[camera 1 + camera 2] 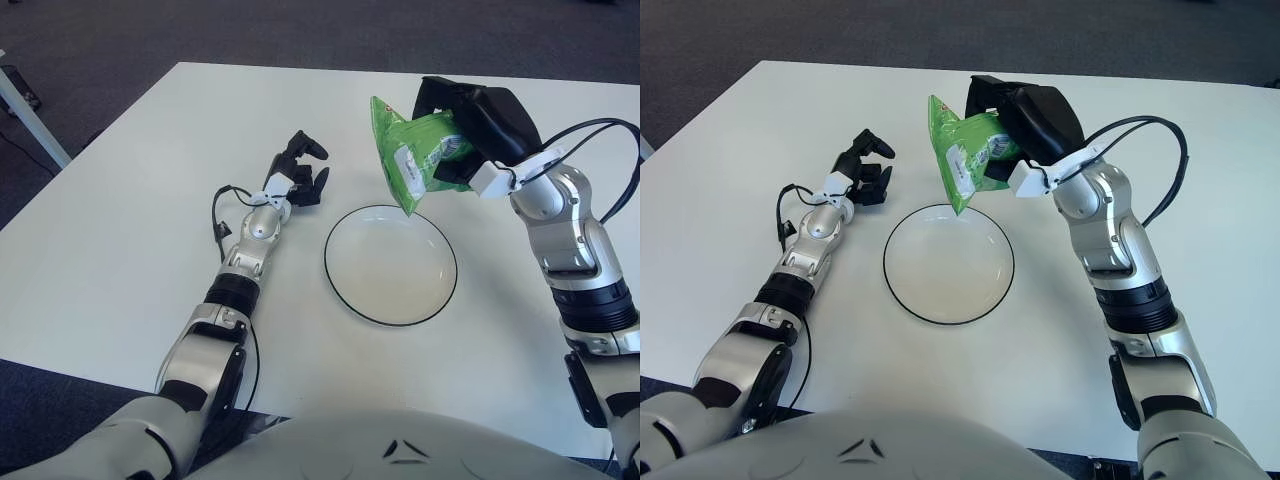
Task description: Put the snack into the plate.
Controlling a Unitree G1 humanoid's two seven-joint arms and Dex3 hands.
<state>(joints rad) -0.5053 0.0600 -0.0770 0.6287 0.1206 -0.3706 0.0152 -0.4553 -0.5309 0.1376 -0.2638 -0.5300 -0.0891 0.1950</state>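
The right hand (478,128) is clenched around the upper end of the snack (412,158), a green bag that hangs from the fingers with its lower corner pointing down, in the air and clear of the counter (130,230). The plate (390,264) lies just below and toward the robot from that hand, and the bag's hanging corner shows over the plate's far rim, so I judge the carry to be nearly finished: the bag has been picked up and brought to the plate, but it is not yet inside. What is left, as far as these views tell, is to bring the bag a little nearer over the plate's middle, lower it, and let the fingers go. The left hand (297,176) shows off to the other side of the plate, well away from the right hand, its fingers loosely curled and holding nothing; it takes no part in the work. Counting things up: one snack bag, one white plate with a dark rim, one white counter, and two hands, of which only the right is busy
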